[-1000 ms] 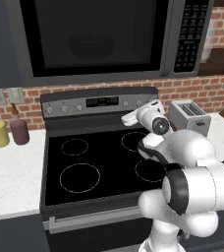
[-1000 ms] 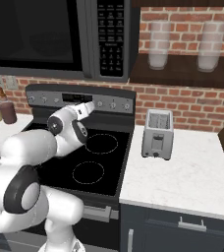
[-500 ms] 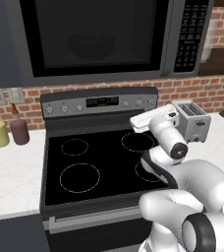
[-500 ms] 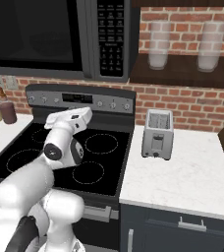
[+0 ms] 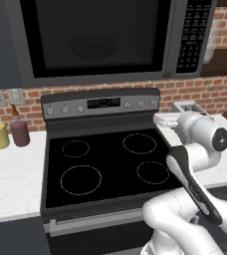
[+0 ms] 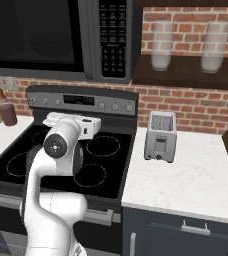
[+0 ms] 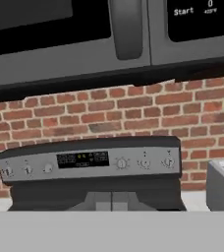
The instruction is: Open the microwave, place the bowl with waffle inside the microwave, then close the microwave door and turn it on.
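Observation:
The microwave hangs above the stove with its microwave door shut. Through the dark window the bowl shows faintly inside; the waffle cannot be made out. A long bar handle runs down the door's right side, next to the black keypad. My white hand hovers over the middle of the stove, below the door handle. In the hand view my gripper is shut on nothing and faces the stove's back panel, with the handle and the Start key above.
The black-topped stove lies below, with a knob panel at its back. A toaster stands on the counter to its right. Yellow and mauve jars stand to its left. A shelf with glass jars is at the upper right.
My hand has drawn back from the microwave and the arm's elbow has swung down toward the front. The microwave door has stayed shut.

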You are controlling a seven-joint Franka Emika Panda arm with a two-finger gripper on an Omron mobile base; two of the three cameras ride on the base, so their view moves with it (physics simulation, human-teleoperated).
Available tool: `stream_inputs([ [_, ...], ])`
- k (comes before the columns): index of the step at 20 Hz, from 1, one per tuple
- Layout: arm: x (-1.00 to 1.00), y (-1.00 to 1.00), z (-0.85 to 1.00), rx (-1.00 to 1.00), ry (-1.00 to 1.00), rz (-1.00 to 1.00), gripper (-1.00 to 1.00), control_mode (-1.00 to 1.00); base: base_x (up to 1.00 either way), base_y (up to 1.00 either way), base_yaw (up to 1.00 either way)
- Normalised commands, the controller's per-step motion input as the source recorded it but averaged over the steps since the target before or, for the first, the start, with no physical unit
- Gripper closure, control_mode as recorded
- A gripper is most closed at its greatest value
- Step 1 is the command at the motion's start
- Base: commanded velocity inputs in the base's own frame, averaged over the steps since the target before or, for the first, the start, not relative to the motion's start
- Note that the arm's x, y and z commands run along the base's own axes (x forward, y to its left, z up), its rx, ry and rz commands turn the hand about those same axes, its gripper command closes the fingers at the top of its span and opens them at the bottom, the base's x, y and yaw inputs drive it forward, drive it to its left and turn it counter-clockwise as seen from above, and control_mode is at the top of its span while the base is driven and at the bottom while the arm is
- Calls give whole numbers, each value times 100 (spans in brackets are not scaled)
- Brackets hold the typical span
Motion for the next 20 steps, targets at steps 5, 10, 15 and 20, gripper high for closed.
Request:
stream_inputs([
  [5, -100, -63, 78, 39, 31, 1, 100, -100, 0, 0, 0],
  [10, -100, -49, 67, 40, 16, 5, 100, -100, 0, 0, 0],
  [15, -79, -1, 9, 25, 5, -22, 100, -100, 0, 0, 0],
  [20, -39, 0, 5, 26, 0, -26, 100, -100, 0, 0, 0],
])
